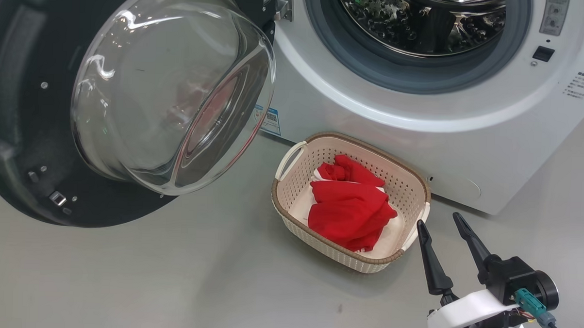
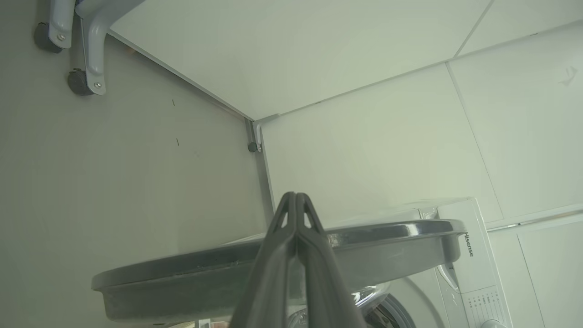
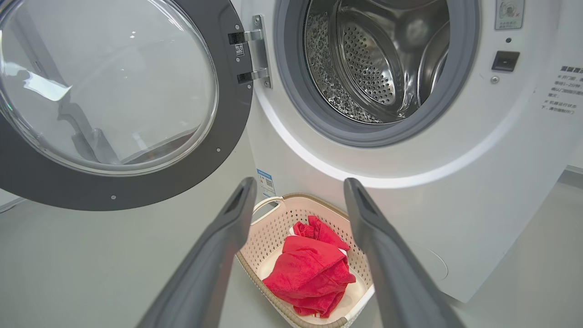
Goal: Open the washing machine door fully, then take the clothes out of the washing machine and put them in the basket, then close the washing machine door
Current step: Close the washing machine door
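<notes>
Left gripper point(image 2: 296, 197), pressed together, faces the glossy black-rimmed round glass door point(image 2: 387, 233) just in front; push its rim steadily shut, right gripper point(image 1: 438, 220) spread

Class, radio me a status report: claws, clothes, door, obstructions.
Left claw shut, by door rim; right claw open, empty. Red clothes in basket; door open. Basket on floor before washer.
</notes>
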You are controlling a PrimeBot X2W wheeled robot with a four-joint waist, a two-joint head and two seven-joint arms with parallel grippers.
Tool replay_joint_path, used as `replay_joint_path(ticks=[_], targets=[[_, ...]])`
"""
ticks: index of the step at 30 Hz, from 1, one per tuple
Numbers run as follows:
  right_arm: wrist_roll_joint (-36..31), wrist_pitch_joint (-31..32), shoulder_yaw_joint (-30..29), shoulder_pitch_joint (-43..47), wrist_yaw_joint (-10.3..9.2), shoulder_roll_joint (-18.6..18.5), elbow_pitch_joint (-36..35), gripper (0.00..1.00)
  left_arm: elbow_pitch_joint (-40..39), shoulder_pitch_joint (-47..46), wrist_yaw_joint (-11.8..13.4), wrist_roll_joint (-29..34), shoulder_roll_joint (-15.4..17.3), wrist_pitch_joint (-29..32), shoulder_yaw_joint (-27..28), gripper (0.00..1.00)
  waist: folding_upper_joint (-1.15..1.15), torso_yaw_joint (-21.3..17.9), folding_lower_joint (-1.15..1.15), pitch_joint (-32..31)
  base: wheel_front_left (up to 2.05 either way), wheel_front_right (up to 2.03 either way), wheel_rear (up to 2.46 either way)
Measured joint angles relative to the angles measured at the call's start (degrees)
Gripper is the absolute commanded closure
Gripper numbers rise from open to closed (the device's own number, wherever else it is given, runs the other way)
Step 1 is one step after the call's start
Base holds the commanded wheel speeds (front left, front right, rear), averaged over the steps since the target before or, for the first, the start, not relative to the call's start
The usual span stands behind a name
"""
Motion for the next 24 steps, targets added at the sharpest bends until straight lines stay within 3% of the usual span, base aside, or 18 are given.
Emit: replay_joint_path(ticks=[18, 24], targets=[[0.0, 1.0, -0.1, -1.0, 0.07, -0.9, -0.9, 0.0, 8.6, -4.1, -0.2, -2.7, 1.4, 7.6, -1.8, 1.0, 0.0, -1.7, 0.0, 2.3, 0.0, 0.0, 0.0], [0.0, 1.0, -0.1, -1.1, 0.08, -1.0, -0.9, 0.0, 10.2, -4.2, -1.7, -3.7, 1.7, 9.8, -1.7, 1.0, 0.0, -1.7, 0.0, 2.6, 0.0, 0.0, 0.0]])
